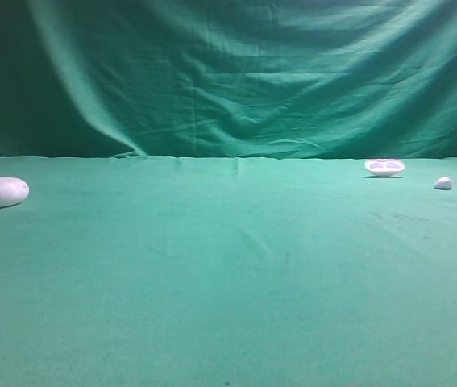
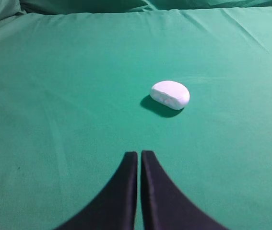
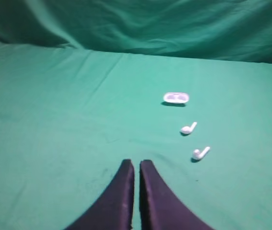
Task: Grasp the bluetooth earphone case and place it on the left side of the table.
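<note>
Smooth white pill-shaped earphone case already sits far left on the green cloth table.
Both claws, left and right, pinched closed and empty; looks finished.

No writing, brand mark, number or sign can be read anywhere in these views. The white bluetooth earphone case shows a plain shell, though a faint smudge on its near face may be a marking too blurred to read. The green cloth over the bench bears no print.
</note>
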